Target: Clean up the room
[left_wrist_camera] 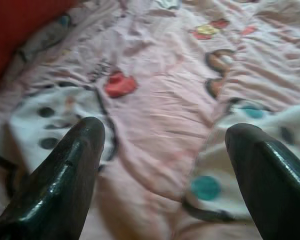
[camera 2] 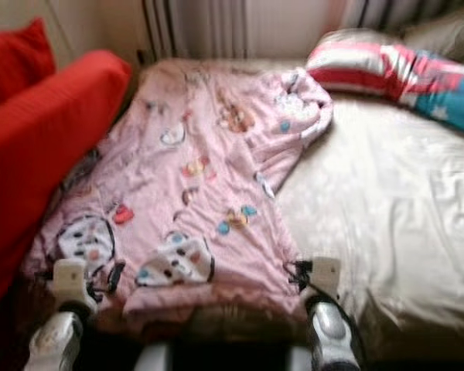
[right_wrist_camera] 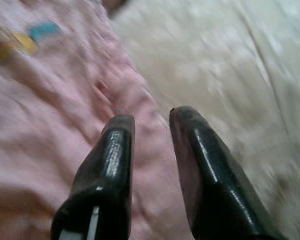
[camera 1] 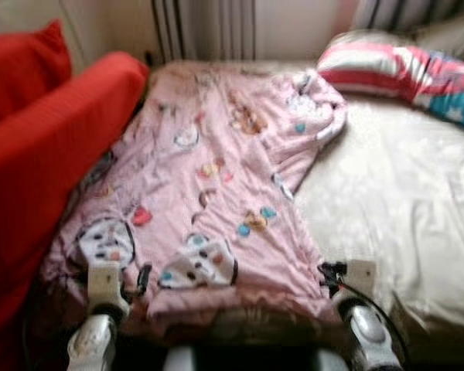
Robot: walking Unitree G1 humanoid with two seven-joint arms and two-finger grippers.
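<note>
Blanket, pink quilted fabric with cartoon prints (camera 1: 216, 193), lies spread along left half of bed, over cream bedsheet (camera 1: 402, 201), left edge against red sofa arm (camera 1: 54, 147). Striped pillow (camera 1: 402, 73) at head. Left pincer (left_wrist_camera: 162, 150) wide apart, hovers just above near-left part of blanket. Right pincer (right_wrist_camera: 150, 135) narrow gap, at blanket's near-right edge where pink meets cream; grip on cloth not clear. Judgement: soft, light, limp, bulky; will sag and drag. Best hold: near corners, pinching hem fold, both sides together.
</note>
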